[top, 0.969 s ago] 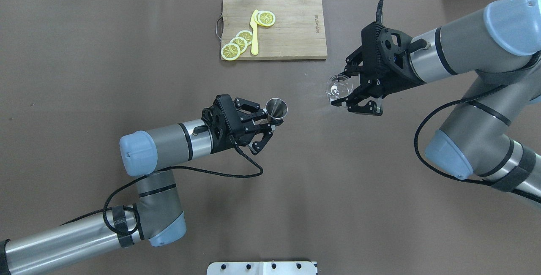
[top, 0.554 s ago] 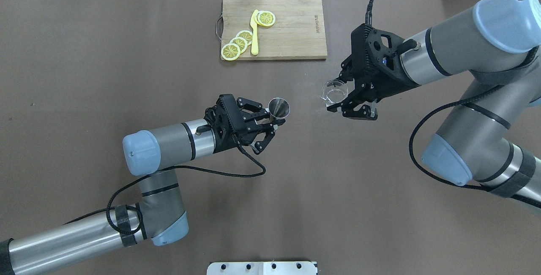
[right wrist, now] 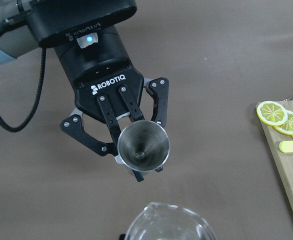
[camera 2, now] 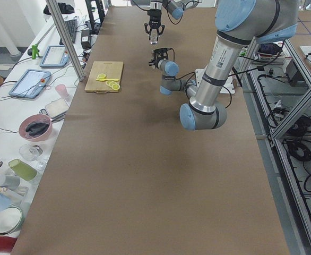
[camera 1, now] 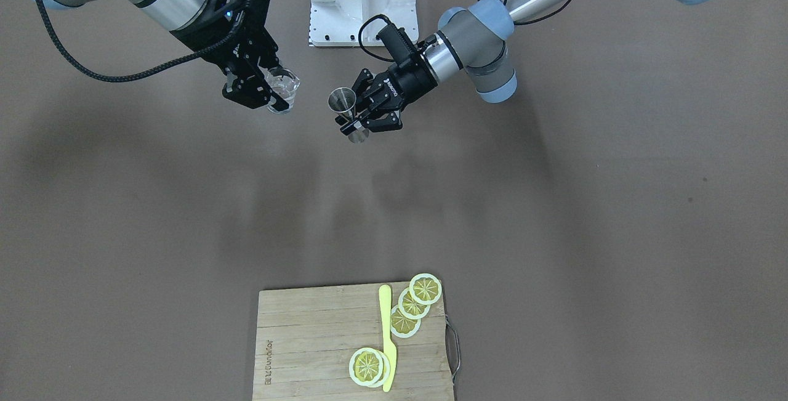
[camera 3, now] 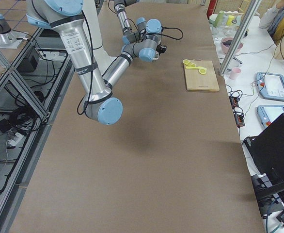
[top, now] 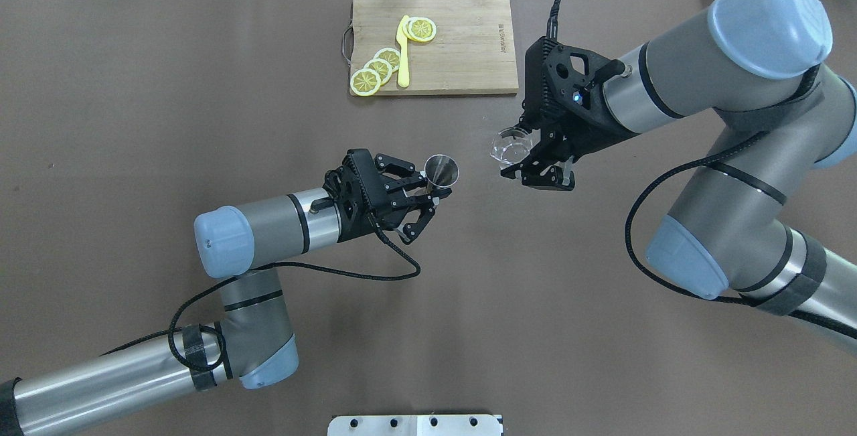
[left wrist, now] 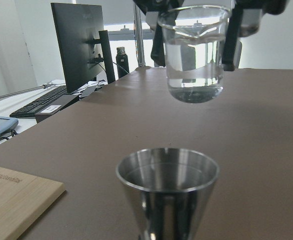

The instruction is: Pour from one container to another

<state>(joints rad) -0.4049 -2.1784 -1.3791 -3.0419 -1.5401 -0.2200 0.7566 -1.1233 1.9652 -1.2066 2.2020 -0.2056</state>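
Observation:
A steel cone-shaped jigger (top: 442,171) stands upright above the table's middle, and my left gripper (top: 432,189) is shut on its waist. In the left wrist view the jigger (left wrist: 167,185) is close in front with its mouth up. Beyond and above it hangs a clear glass beaker (left wrist: 195,55) holding some clear liquid, upright. My right gripper (top: 530,157) is shut on this beaker (top: 510,147), which sits to the jigger's right without touching it. The front-facing view shows the beaker (camera 1: 283,88) left of the jigger (camera 1: 341,100), with a gap between them.
A wooden cutting board (top: 462,41) lies at the table's far side with several lemon slices (top: 378,67) and a yellow knife (top: 402,54) on it. A white mounting plate (top: 415,424) sits at the near edge. Brown table surface surrounds both grippers.
My right arm has carried the beaker leftward, closer to the jigger. The left gripper shifted slightly right with the jigger, then held still.

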